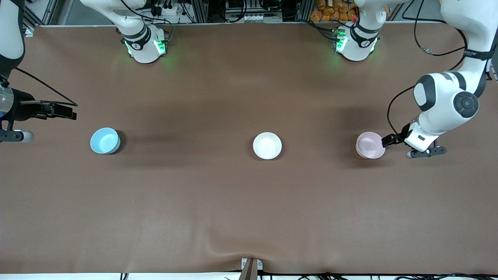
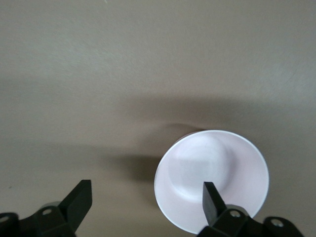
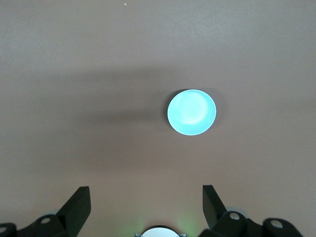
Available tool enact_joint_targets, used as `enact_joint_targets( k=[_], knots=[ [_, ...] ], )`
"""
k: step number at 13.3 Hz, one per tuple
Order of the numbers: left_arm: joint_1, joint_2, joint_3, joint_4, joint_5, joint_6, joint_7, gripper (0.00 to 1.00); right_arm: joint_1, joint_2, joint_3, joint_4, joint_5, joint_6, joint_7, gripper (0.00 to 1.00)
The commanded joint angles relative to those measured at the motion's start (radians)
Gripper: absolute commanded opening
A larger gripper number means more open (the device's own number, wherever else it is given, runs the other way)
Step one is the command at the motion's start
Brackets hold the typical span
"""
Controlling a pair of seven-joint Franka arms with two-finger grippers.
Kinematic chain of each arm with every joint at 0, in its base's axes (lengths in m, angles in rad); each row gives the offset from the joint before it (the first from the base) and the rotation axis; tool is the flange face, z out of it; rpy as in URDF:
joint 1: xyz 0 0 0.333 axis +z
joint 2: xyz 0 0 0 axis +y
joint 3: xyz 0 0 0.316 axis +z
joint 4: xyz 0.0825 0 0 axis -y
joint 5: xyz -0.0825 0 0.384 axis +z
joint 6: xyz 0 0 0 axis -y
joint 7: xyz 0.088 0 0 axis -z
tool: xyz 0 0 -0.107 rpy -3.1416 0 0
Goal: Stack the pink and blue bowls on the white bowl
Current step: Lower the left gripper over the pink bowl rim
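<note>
Three bowls are seen in a row across the brown table [image 1: 249, 210], at roughly the same distance from the front camera and well apart from one another. In the front view the white bowl [image 1: 267, 146] is found close to the picture's centre, standing upright on the cloth with nothing in it. From that bowl, the pink bowl [image 1: 370, 145] is placed at 3 o'clock, toward the left arm's end of the table, and the blue bowl [image 1: 105, 140] at 9 o'clock, toward the right arm's end. No bowl is stacked on another. The left gripper [image 1: 389, 140] is held low at the pink bowl's rim, at 3 o'clock from it. In the left wrist view its fingers [image 2: 213, 201] are seen spread wide, one fingertip over the pink bowl [image 2: 212, 177] and the other over bare cloth; nothing is pinched between them. The right gripper [image 1: 72, 112] is held above the table at about 10 o'clock from the blue bowl, clear of it. In the right wrist view its fingers [image 3: 77, 207] are likewise spread apart with nothing between them, and the blue bowl [image 3: 191, 112] is seen some way off from the fingertips.
</note>
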Motion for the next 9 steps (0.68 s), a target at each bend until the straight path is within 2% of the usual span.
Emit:
enact_joint_targets(
  k=[1, 7, 9],
  knots=[
    [0.008, 0.030, -0.005, -0.007, -0.017, 0.037, 0.044, 0.90, -0.006, 0.002, 0.002, -0.004, 0.009, 0.024, 0.000, 1.00],
    [0.007, 0.078, -0.010, -0.020, -0.017, 0.037, 0.047, 0.67, -0.004, 0.003, 0.002, -0.005, 0.010, 0.038, 0.000, 1.00],
    [0.005, 0.095, -0.010, -0.015, -0.017, 0.037, 0.051, 0.48, -0.006, 0.003, 0.002, -0.005, 0.010, 0.038, 0.000, 1.00]
  ],
)
